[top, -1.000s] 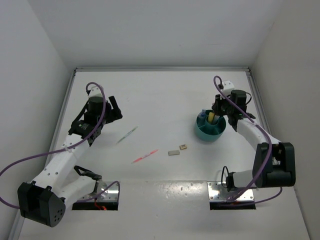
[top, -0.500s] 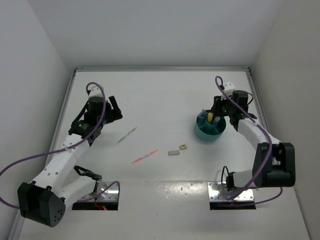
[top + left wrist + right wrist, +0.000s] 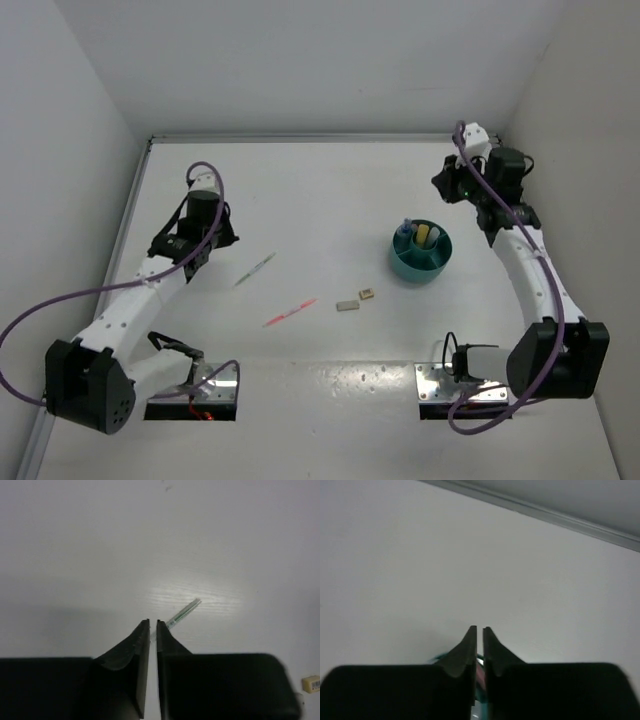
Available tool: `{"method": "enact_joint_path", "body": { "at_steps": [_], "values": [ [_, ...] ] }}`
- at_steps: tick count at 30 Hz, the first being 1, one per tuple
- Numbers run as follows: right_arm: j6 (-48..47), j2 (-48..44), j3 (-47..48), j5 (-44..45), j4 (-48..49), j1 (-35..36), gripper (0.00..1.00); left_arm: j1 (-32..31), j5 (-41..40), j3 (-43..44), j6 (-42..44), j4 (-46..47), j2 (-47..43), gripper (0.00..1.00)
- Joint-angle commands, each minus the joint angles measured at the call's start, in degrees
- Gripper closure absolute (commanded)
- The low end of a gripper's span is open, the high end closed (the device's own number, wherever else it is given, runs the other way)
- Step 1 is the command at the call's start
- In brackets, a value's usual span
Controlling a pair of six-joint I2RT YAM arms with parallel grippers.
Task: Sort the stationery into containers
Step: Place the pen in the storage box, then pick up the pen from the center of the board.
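Looking over the counter (image 3: 320, 190): I see loose stationery near the middle and a teal cup (image 3: 405, 266) to the right.
Left hand (image 3: 153, 624): closed to a thin slit with nothing in it, over the left side of the counter.
Green-and-white pen (image 3: 183, 613): lying slantwise on the counter just past my left hand's tips, not touched by them.
Pink pen (image 3: 290, 313): flat on the counter, nearer than the green-and-white pen and a little to its right, apart from it.
Grey block (image 3: 347, 306): just right of the pink pen.
Tan block (image 3: 367, 294): just beside the grey block, on its far right, between it and the cup.
Right hand (image 3: 479, 629): narrow, fingers almost together, at the far right beyond the cup. A sliver of pink and teal shows low in the slit, too blurred for me to tell what it is.
Cup: upright, well apart from the loose pens.
Yellow highlighter (image 3: 424, 236): standing in the far part of the cup.
Blue-and-white marker (image 3: 405, 230): standing at the cup's far left, beside the highlighter.
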Motion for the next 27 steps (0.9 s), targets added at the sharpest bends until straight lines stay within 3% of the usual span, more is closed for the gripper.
{"method": "enact_joint_path", "body": {
  "at_steps": [1,2,3,4,5,6,7,8,11,13,14,19,27],
  "values": [
    [-3.31,0.12,8.92,-19.87,-12.77,0.48,0.97,0.11,4.59,1.99,3.42,-1.96,8.40,0.80],
    [-6.03,1.09,10.33,-26.37,-16.75,1.01,0.98,0.11,7.21,2.69,7.44,-2.58,10.62,0.67],
    [-11.02,1.79,11.30,-37.05,-19.66,1.01,0.88,0.11,13.94,3.40,9.92,-2.59,12.64,0.41],
    [-12.46,2.32,11.31,-40.81,-22.12,1.53,0.49,-0.85,16.01,3.40,11.59,-3.54,14.66,0.32],
    [-13.43,2.33,10.62,-45.28,-22.15,1.54,0.37,-1.47,17.07,4.36,13.87,-4.42,18.60,0.29],
    [-14.05,1.72,8.52,-45.33,-21.54,2.15,0.33,-2.43,15.34,6.46,14.77,-5.56,20.29,0.28],
    [-14.05,1.02,7.54,-44.63,-20.49,2.94,0.34,-3.23,13.59,7.44,15.30,-6.62,21.61,0.28],
    [-14.84,-0.38,6.66,-42.45,-19.00,3.47,0.53,-4.02,11.74,8.06,15.30,-7.24,22.50,0.28],
    [-16.77,-1.53,4.29,-39.62,-18.46,4.00,0.87,-5.25,8.47,9.55,16.09,-7.24,24.87,0.34],
    [-16.78,-1.54,3.41,-39.62,-18.46,4.00,0.89,-5.95,7.77,11.39,17.41,-7.24,28.72,0.50],
    [-16.78,-1.54,2.88,-39.62,-18.46,4.00,0.89,-6.74,7.77,12.10,18.19,-7.94,30.14,0.52],
    [-16.78,-1.54,2.08,-39.62,-18.28,4.53,0.88,-9.03,4.97,15.26,20.31,-8.65,34.62,0.45],
    [-18.01,-1.01,2.08,-39.62,-19.34,4.53,0.83,-9.04,3.21,17.20,21.45,-8.12,37.88,0.45]
  ]
}}
